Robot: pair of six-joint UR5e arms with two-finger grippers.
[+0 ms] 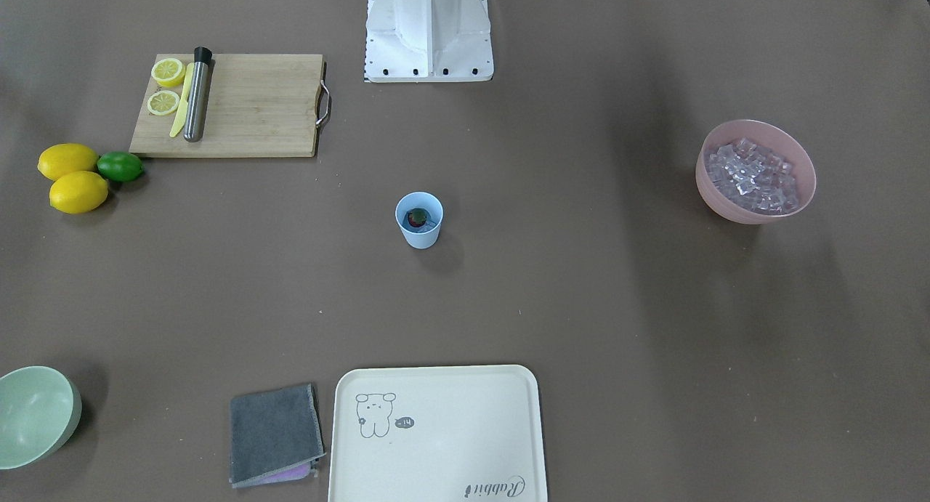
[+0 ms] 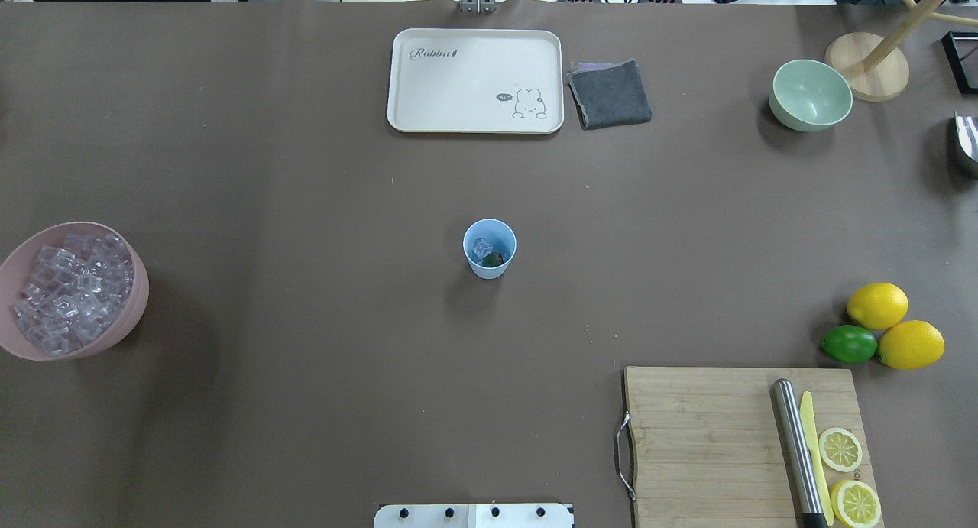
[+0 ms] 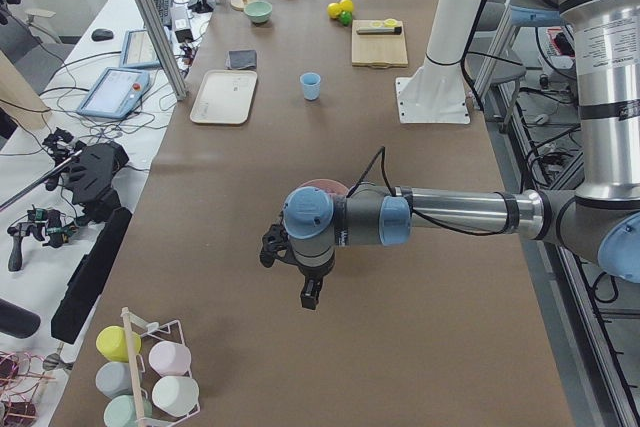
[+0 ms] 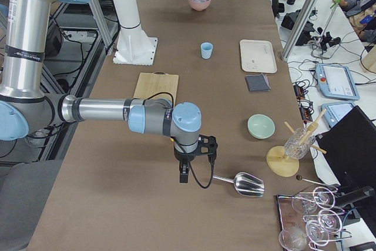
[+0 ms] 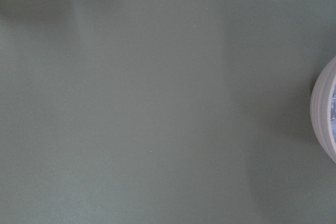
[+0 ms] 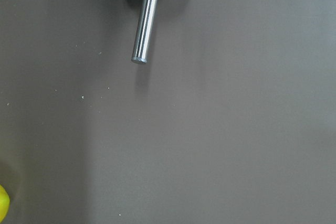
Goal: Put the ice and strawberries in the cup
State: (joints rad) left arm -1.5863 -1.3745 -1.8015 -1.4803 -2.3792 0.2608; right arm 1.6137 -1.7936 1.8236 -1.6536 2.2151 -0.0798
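The light-blue cup (image 1: 419,233) stands upright mid-table, also in the overhead view (image 2: 489,268). Inside it lie the red strawberry (image 1: 417,218) with its green cap and one clear ice cube (image 2: 481,247). Many more ice cubes (image 1: 754,176) fill a pink bowl (image 2: 131,322). My left gripper (image 3: 310,292) hangs near that bowl, far from the cup. My right gripper (image 4: 184,176) hangs at the table's other end beside a metal scoop (image 4: 244,184). Both show only in the side views, so I cannot tell whether they are open or shut.
A cutting board (image 2: 710,436) holds lemon slices, a yellow knife and a steel muddler. Two lemons and a lime (image 2: 848,344) lie beside it. A cream tray (image 2: 474,123), grey cloth (image 2: 610,94) and pale green bowl (image 2: 810,96) line the far edge.
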